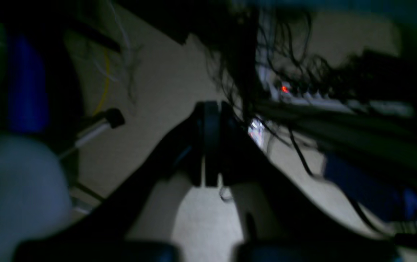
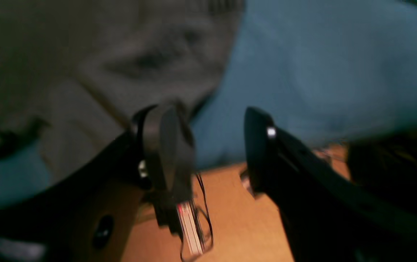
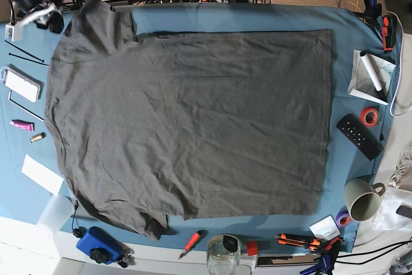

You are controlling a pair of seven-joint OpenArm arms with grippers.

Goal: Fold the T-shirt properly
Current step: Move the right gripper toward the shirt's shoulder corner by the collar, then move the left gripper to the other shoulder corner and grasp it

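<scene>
The right end effector (image 2: 212, 123) fills the front of its own wrist view: two black fingers standing well apart with nothing between them, hanging over the edge where the large dark charcoal-grey cotton T-shirt (image 2: 121, 72) meets the blue tablecloth (image 2: 321, 65). The left end effector (image 1: 211, 109) has its fingers together, or very nearly so, and carries nothing; its camera looks out at a pale floor and tangled cables, away from the garment.

From the base view the T-shirt (image 3: 193, 120) lies spread flat and unfolded across the cloth-covered worktop, wrinkled, both short sleeves towards that view's left side and the straight hem towards its right. No fold looks made yet, so the step in hand is most likely the first grasp.

To do it well, each end effector should pinch only the shirt fabric at an outer edge, one near a sleeve and one near the hem, without catching the tablecloth beneath. Both should then lift together, keep the edge taut and low, and lay it over in a straight line.

Counted: one T-shirt with two sleeves, two end effectors, one grey-green ceramic mug (image 3: 362, 199), one red tape roll (image 3: 369, 116), one black remote control (image 3: 358, 136), one red-handled screwdriver (image 3: 191, 243)
</scene>
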